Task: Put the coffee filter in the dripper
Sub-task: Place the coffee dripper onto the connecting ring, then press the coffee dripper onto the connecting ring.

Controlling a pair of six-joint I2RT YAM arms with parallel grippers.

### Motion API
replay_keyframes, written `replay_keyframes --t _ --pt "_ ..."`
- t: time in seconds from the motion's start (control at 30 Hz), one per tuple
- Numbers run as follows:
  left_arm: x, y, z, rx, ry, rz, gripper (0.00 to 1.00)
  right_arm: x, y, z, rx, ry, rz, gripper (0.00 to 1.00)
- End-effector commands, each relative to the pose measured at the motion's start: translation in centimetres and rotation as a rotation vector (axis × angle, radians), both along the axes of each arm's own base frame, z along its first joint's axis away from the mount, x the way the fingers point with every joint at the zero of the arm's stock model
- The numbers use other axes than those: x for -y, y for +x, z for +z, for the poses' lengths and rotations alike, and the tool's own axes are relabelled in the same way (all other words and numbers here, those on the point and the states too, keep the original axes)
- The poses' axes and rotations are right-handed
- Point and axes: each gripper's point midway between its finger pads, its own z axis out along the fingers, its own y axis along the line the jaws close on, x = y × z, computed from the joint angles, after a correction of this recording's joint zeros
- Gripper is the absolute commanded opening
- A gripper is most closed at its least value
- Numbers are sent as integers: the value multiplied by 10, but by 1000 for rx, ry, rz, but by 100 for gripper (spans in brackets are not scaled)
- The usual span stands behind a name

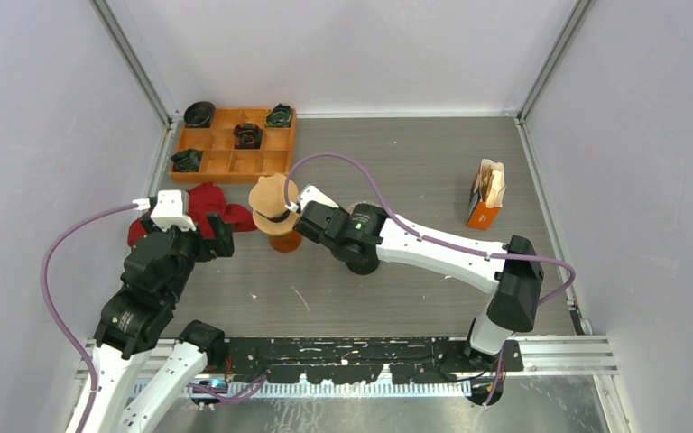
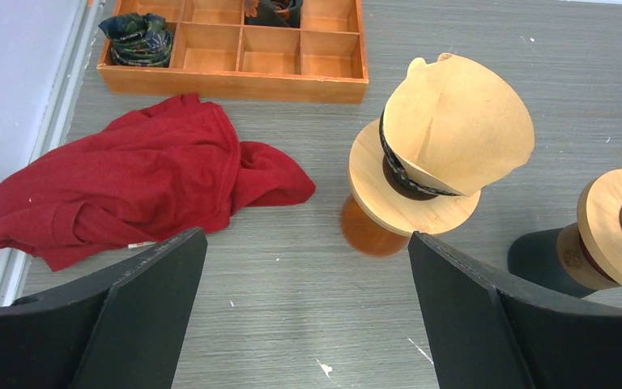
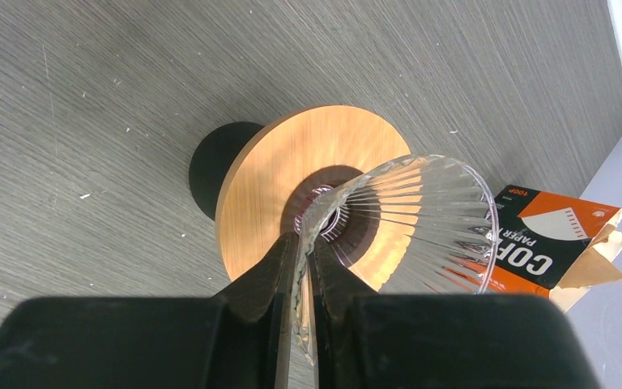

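Though unclear from above, the right claw (image 3: 302, 245) grips the dripper (image 3: 421, 219).

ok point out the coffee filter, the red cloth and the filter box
coffee filter (image 2: 462, 121), left wrist view, middle of the paper cone
red cloth (image 2: 129, 186), left wrist view, middle of the heap
filter box (image 1: 485, 213), top external view, orange lower side

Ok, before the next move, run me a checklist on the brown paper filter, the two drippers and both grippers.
1. Brown paper cone filter in wooden-collared dripper: in, but leaning sideways, not ok.
2. Right gripper shut on rim of clear ribbed glass dripper: ok.
3. Left gripper open and empty: ok.
4. Crumpled red cloth apart from both drippers: ok.
5. Glass dripper standing level: cannot tell.
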Motion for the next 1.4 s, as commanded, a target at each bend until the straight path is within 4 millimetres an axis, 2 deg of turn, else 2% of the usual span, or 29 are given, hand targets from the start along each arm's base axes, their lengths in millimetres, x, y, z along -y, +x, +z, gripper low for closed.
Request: replay_keyframes --t 0.0,0.27,0.5,0.8,0.97,1.2,1.37 --pt "-2 6 15 62 -13 17 99 -9 3 5 32 50 -20 18" --pt "0 7 14 55 -13 11 99 -18 -1 15 24 115 -8 38" --pt "7 10 22 66 -19 -23 99 -22 -4 40 31 199 21 50" --pt "41 14 51 32 -83 -182 99 -21 -6 83 86 303 57 63" --pt "69 14 60 -31 -156 -292 99 -8 3 101 108 367 22 69" --pt "102 21 51 -184 -238 -403 99 26 21 112 83 521 -68 69" --pt "125 28 50 -242 -320 -472 95 51 33 102 48 603 -135 66"
